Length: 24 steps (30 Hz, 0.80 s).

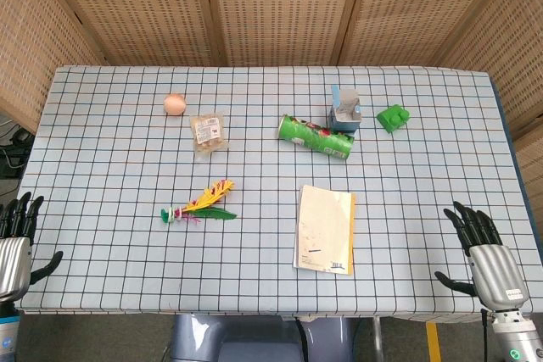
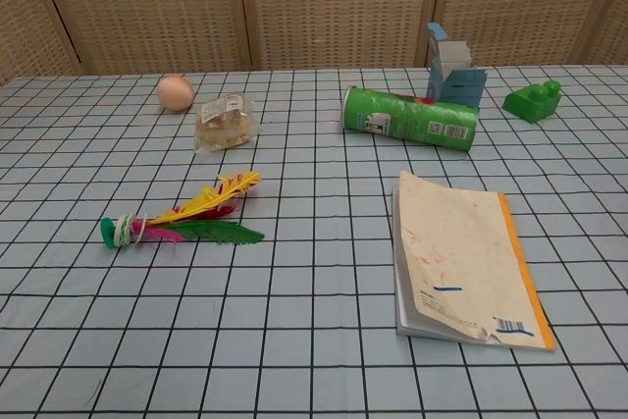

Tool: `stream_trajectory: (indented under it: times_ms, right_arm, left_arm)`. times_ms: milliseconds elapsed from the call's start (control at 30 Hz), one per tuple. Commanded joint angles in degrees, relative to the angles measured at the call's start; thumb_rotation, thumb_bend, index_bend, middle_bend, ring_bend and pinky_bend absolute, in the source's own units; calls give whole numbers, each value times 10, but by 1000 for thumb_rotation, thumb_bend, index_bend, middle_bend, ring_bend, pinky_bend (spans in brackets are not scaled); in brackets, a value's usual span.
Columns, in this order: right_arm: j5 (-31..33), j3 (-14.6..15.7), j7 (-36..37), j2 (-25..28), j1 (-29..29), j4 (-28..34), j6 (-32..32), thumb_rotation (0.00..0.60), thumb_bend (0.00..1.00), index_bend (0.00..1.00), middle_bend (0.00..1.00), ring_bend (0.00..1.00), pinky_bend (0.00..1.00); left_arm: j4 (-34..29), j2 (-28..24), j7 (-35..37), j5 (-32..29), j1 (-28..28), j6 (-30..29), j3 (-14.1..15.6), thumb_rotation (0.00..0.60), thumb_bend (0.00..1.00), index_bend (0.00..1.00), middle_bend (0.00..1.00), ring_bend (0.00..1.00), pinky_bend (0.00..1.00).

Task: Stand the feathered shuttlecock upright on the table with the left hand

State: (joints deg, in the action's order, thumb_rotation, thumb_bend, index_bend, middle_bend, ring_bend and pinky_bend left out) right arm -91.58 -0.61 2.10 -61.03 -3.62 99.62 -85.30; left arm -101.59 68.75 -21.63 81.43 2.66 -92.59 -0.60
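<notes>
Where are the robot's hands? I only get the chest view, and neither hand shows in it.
Observer: In the head view the left hand sits at the table's near left edge, holding nothing.
Operator: And the right one?
Observer: The right hand is at the near right edge, fingers spread, also holding nothing.
Operator: Is either touching the shuttlecock?
Observer: No. The shuttlecock lies flat on the tablecloth, well apart from both hands, nearer the left one.

I see the feathered shuttlecock [image 1: 198, 207] flat on its side. Green base points left, yellow, pink and green feathers fanning right.
</notes>
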Motion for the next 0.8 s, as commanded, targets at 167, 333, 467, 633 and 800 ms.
stream_trajectory:
  times_ms: [167, 333, 467, 633, 800]
  right_arm:
    - [-5, 2, -3, 0, 0, 1, -1, 600, 66, 2, 0, 0, 18]
    - [-6, 2, 1, 2, 2, 4, -5, 600, 65, 2, 0, 0, 18]
    - [-5, 2, 3, 3, 2, 4, -6, 600, 65, 2, 0, 0, 18]
    - [-3, 1, 4, 2, 1, 3, -3, 600, 66, 2, 0, 0, 18]
    - [0, 1, 7, 2, 0, 1, 1, 600, 66, 2, 0, 0, 18]
  left_arm:
    - [-1, -1, 1, 2, -4, 1, -3, 600, 221, 0, 0, 0, 0]
    - [-4, -3, 4, 6, -5, 3, -5, 600, 221, 0, 0, 0, 0]
    - [-5, -4, 5, 6, -5, 10, -6, 600, 221, 0, 0, 0, 0]
    - [-7, -5, 6, 5, -4, 18, -6, 600, 221, 0, 0, 0, 0]
    - [-13, -5, 3, 3, -2, 24, -9, 600, 221, 0, 0, 0, 0]
